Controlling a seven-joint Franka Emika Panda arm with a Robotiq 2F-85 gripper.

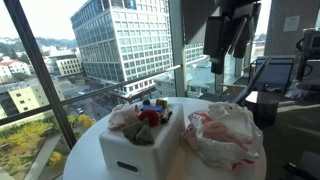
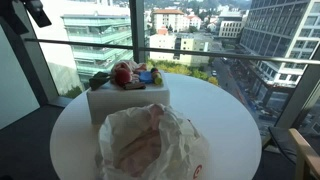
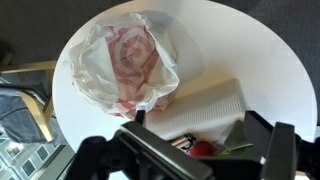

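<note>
A white rectangular box point(image 1: 140, 150) stands on a round white table point(image 1: 85, 155). It holds several small things, among them a red round one point(image 1: 150, 116) and a green leafy piece. A crumpled white plastic bag with red print point(image 1: 225, 135) lies beside the box. My gripper point(image 1: 232, 45) hangs high above the table, open and empty, touching nothing. In the wrist view the gripper point(image 3: 205, 128) looks down over the box point(image 3: 205, 105), the red thing point(image 3: 203, 149) and the bag point(image 3: 125, 55). The other exterior view shows the box point(image 2: 125, 100), the bag point(image 2: 150, 145) and the gripper point(image 2: 36, 12).
Tall windows with a railing run close behind the table point(image 2: 220, 120). A dark monitor or stand point(image 1: 275, 75) is beside the table. A chair point(image 3: 20, 100) stands at the table's edge, and a seat edge point(image 2: 305, 150) shows near the rim.
</note>
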